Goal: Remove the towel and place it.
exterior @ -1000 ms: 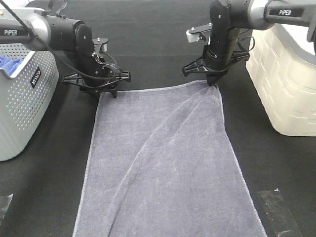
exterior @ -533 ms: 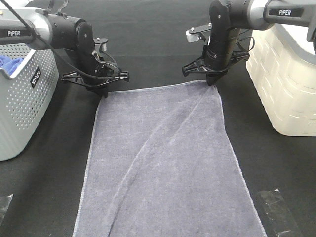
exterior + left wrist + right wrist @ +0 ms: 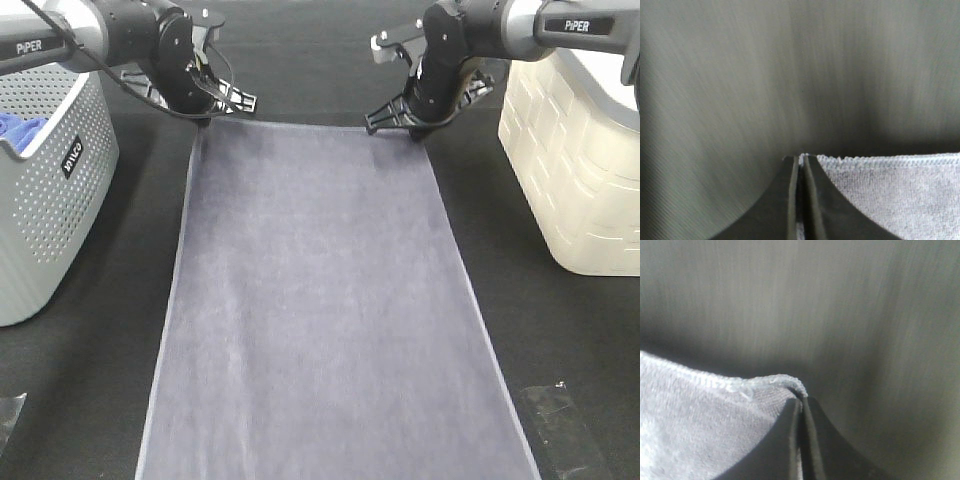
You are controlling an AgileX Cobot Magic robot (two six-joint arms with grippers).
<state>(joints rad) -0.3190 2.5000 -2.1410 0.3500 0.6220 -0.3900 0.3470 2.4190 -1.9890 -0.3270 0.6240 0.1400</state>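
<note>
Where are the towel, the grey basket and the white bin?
towel point(image 3: 320, 300), high view, middle of the cloth.
grey basket point(image 3: 50, 220), high view, perforated side wall.
white bin point(image 3: 570, 180), high view, brick-patterned side wall.

The towel point(image 3: 320, 300) is a plain slate-grey with a purplish cast and a thin, paler stitched hem, and the tabletop point(image 3: 90, 400) is matt black. The left basket point(image 3: 50, 220) is pale grey, dotted all over with small holes, and bears a black label lettered in white, while the cloth point(image 3: 18, 128) is bright blue. The right basket point(image 3: 570, 180) is cream with a brick-like relief, and the left pincer point(image 3: 203, 118) and right pincer point(image 3: 413, 132) are black.
</note>
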